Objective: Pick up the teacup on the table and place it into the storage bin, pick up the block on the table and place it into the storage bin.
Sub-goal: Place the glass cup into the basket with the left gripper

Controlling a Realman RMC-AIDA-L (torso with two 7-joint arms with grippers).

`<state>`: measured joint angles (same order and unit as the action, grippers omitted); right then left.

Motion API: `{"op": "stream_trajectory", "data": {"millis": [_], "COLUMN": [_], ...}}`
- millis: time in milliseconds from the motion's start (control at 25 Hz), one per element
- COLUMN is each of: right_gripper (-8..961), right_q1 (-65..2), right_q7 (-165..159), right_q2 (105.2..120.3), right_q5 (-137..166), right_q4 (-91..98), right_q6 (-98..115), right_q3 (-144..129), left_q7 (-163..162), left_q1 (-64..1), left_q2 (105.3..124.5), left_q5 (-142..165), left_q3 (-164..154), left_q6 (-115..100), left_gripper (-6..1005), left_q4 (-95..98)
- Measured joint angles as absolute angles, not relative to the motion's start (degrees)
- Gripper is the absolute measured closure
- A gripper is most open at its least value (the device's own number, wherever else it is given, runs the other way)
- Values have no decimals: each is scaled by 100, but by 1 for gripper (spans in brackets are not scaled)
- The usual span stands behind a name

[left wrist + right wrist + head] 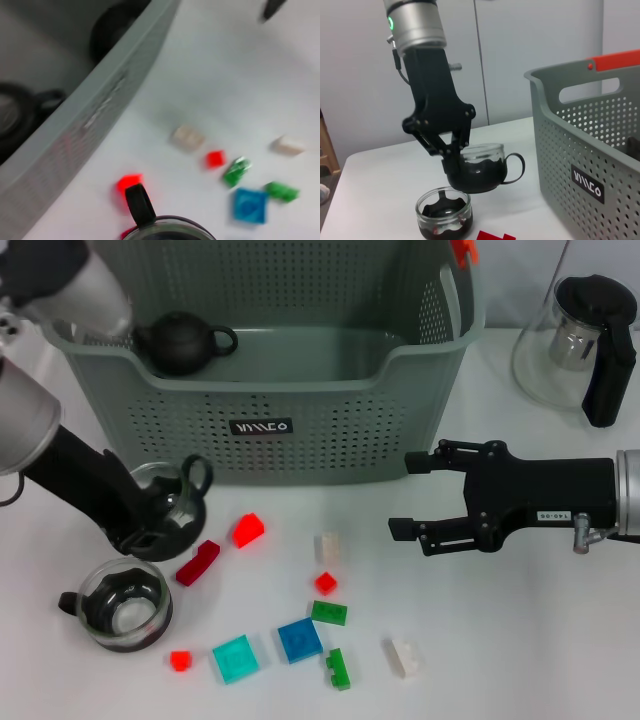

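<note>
- Beside the storage bin (300, 430), above the bench (500, 660), the left gripper (150, 530) has its fingers clenched on the glass teacup (170, 495), pinching its rim.
- Glass looks light, rigid, slippery and fragile.
- Right gripper (410, 495) hovers with fingers spread, grasping nothing.

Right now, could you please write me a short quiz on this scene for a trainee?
1. True or false: the left gripper is shut on a teacup.
2. What lies in the bin? A: a dark teapot. B: a blue block. C: a second teacup.
3. Fill in: the right gripper, out over the table beside the blocks, is ____ (open or shut).

Key: 1 true; 2 A; 3 open.
</note>
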<state>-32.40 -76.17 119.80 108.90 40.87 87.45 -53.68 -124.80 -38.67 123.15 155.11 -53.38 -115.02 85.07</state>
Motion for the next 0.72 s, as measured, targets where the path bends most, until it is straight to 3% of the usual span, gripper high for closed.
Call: {"op": "stream_trajectory", "data": {"millis": [160,440,520,720], "right_gripper": [41,42,42,42], "right_q1": [-3242,-3231,-3230,-3240], "right_q7": [-7650,-7674,-7678,-7681], "right_q2": [11976,11961,11957,11953], "right_q5": [10890,10890,10889,10889], "right_q4": [4087,4087,4087,4087], "right_q6": [8747,8765,8778,8795], "right_q3": [-5376,-5351,-5347,-5360], "left_q7": [-12092,-11875,-11708,-11570], "left_q1": [-3834,-3802,-3948,-4356], "left_q2": [12100,11162,11059,11029], "left_q5": [14548,11961,11635,11525], "left_q3": [-4908,-4537,-4119,-3451], "left_q6": [-11852,-11822,-11721,-11196], "left_gripper": [962,962,963,963], "left_q4": [8300,6817,6456,6075]}}
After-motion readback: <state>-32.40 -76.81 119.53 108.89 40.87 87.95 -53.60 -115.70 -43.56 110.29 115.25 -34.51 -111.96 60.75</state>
